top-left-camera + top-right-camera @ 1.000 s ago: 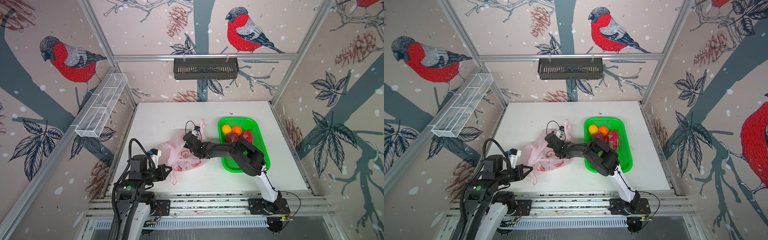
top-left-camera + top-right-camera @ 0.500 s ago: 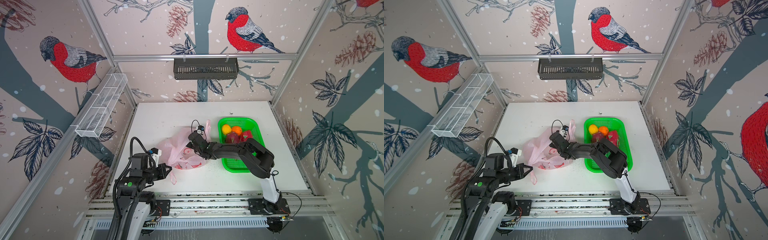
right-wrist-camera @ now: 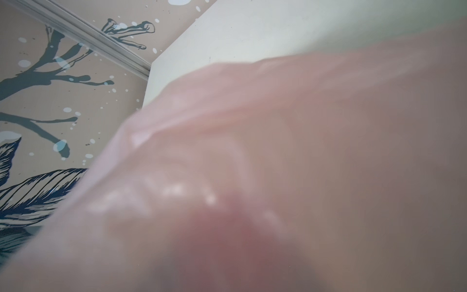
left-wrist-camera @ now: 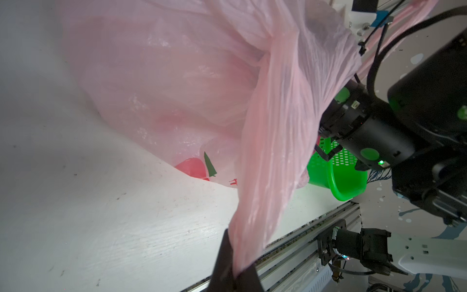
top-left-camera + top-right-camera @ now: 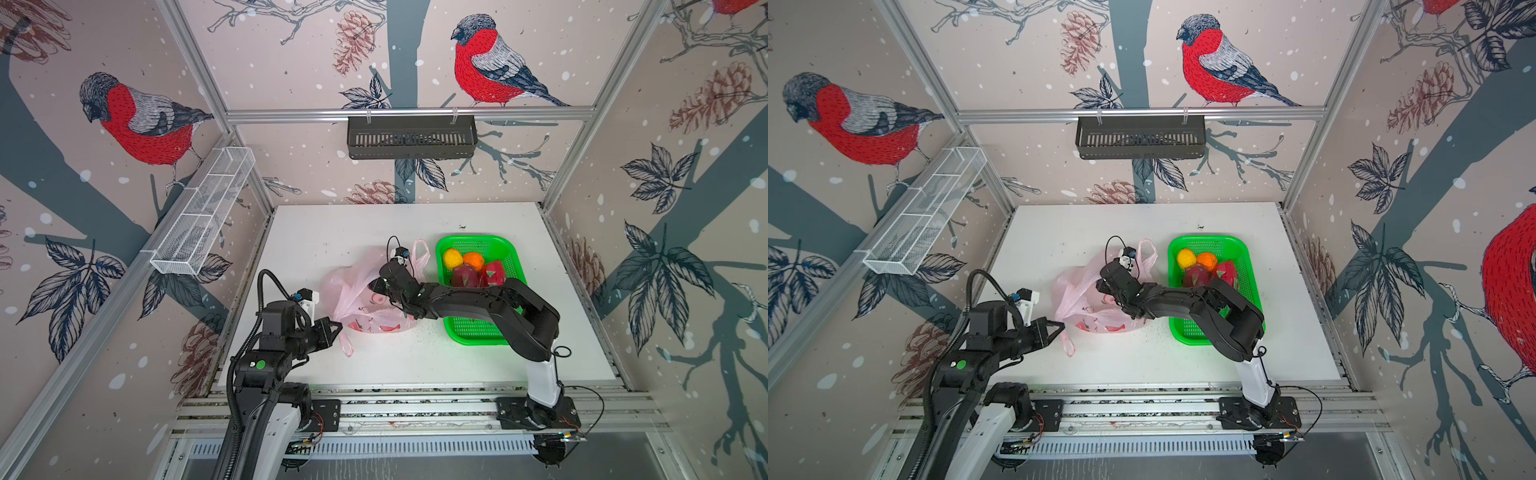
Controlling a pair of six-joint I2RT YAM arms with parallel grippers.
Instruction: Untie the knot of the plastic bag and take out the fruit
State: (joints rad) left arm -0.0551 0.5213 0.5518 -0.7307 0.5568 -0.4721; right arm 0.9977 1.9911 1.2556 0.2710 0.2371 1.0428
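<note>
Robot arms work a thin, translucent pale pink plastic bag (image 5: 353, 286) with red fruit prints, lying just toward 9 o'clock of centre on the white table (image 5: 332, 232).

The left gripper (image 5: 336, 328), at the bag's 8 o'clock, has its jaws pressed together on a pale pink handle strap (image 4: 265, 177) pulled out from the bag. The right gripper (image 5: 376, 286) reaches in from 3 o'clock with its tip sunk in the bag's mouth. Blurred pink film fills the right wrist view, so whether its jaws stand apart or together cannot be told. At the table's 3 o'clock, just beside the bag, a bright green plastic mesh basket (image 5: 473, 239) holds a yellow ball (image 5: 452, 258), an orange (image 5: 473, 260) and two magenta green-tipped dragon fruits (image 5: 464, 277), crowded at its 12 o'clock end. A loop handle (image 5: 420, 253) lies at the bag's 1 o'clock.
</note>
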